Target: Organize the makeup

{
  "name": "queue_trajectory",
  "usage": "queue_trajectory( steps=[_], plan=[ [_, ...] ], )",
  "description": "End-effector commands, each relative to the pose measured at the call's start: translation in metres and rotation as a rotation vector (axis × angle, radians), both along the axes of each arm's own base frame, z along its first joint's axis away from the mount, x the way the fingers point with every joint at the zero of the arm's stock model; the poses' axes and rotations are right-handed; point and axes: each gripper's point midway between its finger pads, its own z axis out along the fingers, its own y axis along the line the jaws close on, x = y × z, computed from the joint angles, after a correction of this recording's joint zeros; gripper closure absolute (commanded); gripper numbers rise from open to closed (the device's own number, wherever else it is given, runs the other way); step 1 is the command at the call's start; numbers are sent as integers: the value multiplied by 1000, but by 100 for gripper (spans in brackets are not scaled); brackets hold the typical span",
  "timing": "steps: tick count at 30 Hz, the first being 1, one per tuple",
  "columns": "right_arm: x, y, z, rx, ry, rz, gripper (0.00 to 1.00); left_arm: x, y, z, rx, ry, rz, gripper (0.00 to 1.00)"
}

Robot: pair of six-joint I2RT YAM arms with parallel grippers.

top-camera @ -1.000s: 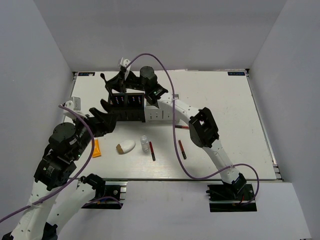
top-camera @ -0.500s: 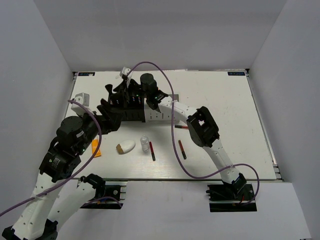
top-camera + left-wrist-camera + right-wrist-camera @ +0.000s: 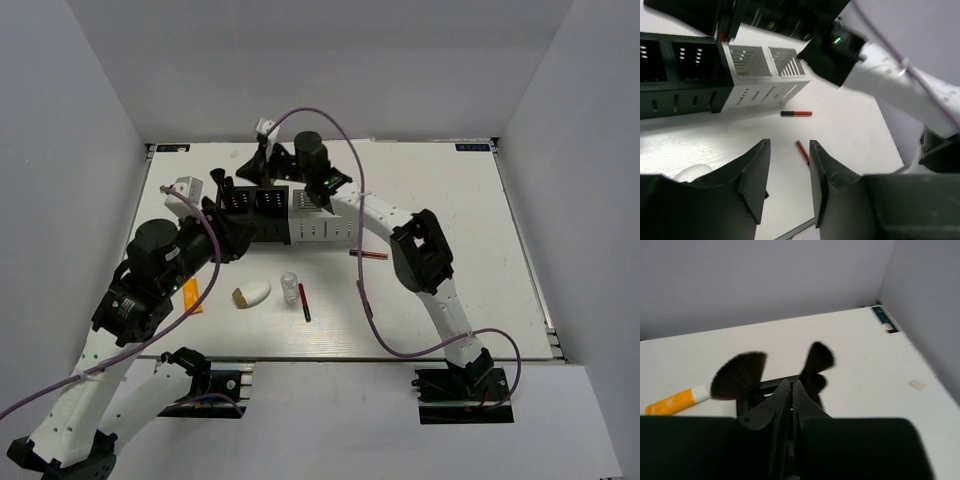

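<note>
The makeup lies loose in front of the organizer boxes: an orange tube (image 3: 190,296), a white sponge (image 3: 254,293), a tiny clear bottle (image 3: 289,287) and three red-and-black sticks (image 3: 304,302) (image 3: 368,255). Three black brushes, one of them a wide fan, stand in the black organizer (image 3: 255,213). My right gripper (image 3: 793,385) hovers shut right above that box's back corner, beside the brushes. My left gripper (image 3: 789,147) is well above the table near the black box's front, open with nothing between its fingers; the sticks (image 3: 796,113) (image 3: 802,151) lie beyond it.
A white slotted organizer (image 3: 320,226) adjoins the black one on the right. The right arm arches across the table's middle, trailing a purple cable (image 3: 365,300) over the sticks. Grey walls close in the left, back and right sides.
My left arm has swung right, toward the black organizer, and its jaws have narrowed. My right gripper has pulled back over the box's rear corner and closed.
</note>
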Motion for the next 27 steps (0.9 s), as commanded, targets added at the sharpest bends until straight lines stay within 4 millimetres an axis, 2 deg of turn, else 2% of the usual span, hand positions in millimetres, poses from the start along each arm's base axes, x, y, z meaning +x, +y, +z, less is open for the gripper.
queue_trajectory(
  steps=[1,2,3,4,5,6,7,8,9,10,11,12,13,14,15,16,17,19,20,21,23,25,27],
  plan=[
    [15,-53,108,106,-115,-91,89,1,-19,-8,10,4,-106,55],
    [22,-66,111,101,-86,-113,98,0,-23,-11,13,10,-132,61],
    [21,-77,116,77,-64,-126,100,1,-26,-14,17,15,-148,66],
    [35,-97,117,58,-48,-168,100,3,-30,-24,29,38,-161,71],
    [34,-109,128,51,-44,-195,100,2,-35,-33,46,58,-189,83],
    [47,-134,115,-7,24,-247,85,3,-35,-47,71,103,-188,88],
    [46,-143,113,-40,22,-248,69,9,-38,-64,99,158,-188,92],
    [39,-157,106,-101,72,-255,58,9,-38,-78,122,206,-196,92],
    [36,-168,104,-129,96,-259,52,10,-41,-88,134,235,-205,89],
    [48,-195,97,-160,125,-309,42,10,-43,-103,146,273,-219,81],
    [42,-210,105,-174,126,-325,36,12,-48,-117,153,318,-233,59],
    [44,-229,100,-208,125,-351,31,13,-49,-122,156,329,-238,47],
    [37,-243,72,-269,194,-366,22,14,-49,-131,164,351,-236,35],
    [38,-272,82,-271,178,-432,19,16,-50,-137,171,366,-233,26],
    [34,-285,76,-292,172,-453,17,17,-51,-142,184,377,-229,20],
    [26,-298,43,-343,229,-474,13,18,-50,-146,194,388,-219,17],
    [22,-320,48,-340,221,-517,11,21,-49,-155,213,418,-210,15],
    [11,-337,30,-375,245,-542,11,21,-49,-168,248,460,-210,12],
    [2,-354,15,-388,278,-566,11,20,-53,-173,257,477,-219,11],
    [-3,-359,10,-393,289,-572,12,22,-52,-184,275,511,-211,10],
    [-15,-372,-4,-400,320,-591,15,22,-57,-190,296,526,-216,10],
    [-21,-381,-4,-387,326,-606,17,25,-57,-200,329,546,-199,10],
    [-23,-392,-12,-388,350,-627,19,25,-58,-206,348,562,-194,10]
  ],
)
